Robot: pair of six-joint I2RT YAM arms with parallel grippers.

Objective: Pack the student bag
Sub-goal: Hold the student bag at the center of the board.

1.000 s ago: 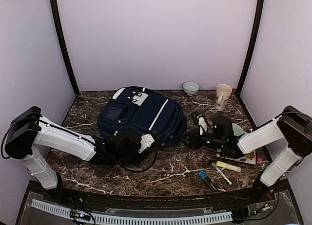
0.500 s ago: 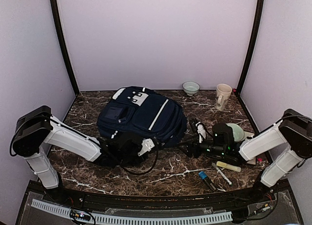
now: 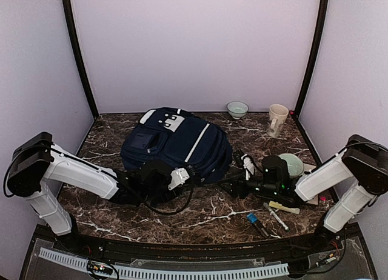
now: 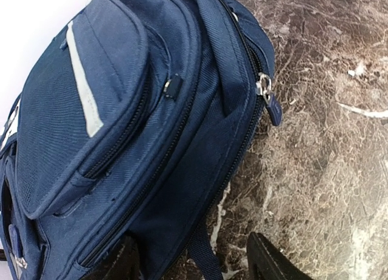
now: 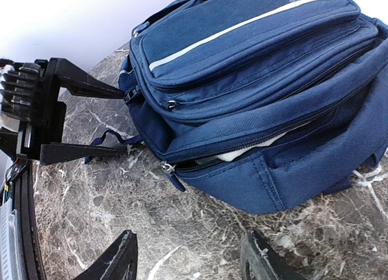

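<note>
**A:** What lies nearest, on the near side of the student bag (image 3: pixel 176 140)?

**B:** A few pens (image 3: pixel 274 214) and a yellow highlighter (image 3: pixel 284 207). They lie on the dark marbled surface (image 3: pixel 212 216), nearer than the bag and off to its right in the overhead view.

**A:** And the arms?

**B:** Both reach in low toward the bag's near-right corner. The left end effector (image 3: pixel 193 174) is at the bag's near edge with its fingers spread. The right wrist view shows its two black fingers on either side of that corner. Whether the tips touch the fabric cannot be told, and it clasps nothing.

**A:** The other one?

**B:** The right end effector (image 3: pixel 233 184) sits just to the right of the bag, facing it. Its fingers stand apart with only bare surface between them, a little short of the fabric.

**A:** How does the bag itself lie?

**B:** It lies flat in the middle of the surface, with the front pocket and white stripe (image 3: pixel 198 143) facing up. The main zip is partly undone on the side facing the right arm. Its zip pull (image 5: pixel 168 169) hangs near the corner, and something pale (image 5: pixel 248 150) shows in the gap.

**A:** And beyond?

**B:** A pale green bowl (image 3: pixel 295 165) sits to the right of the bag by the right forearm. Past the bag's far right, near the back wall, stand a small bowl (image 3: pixel 237 108) and a cream mug (image 3: pixel 277 119).
</note>
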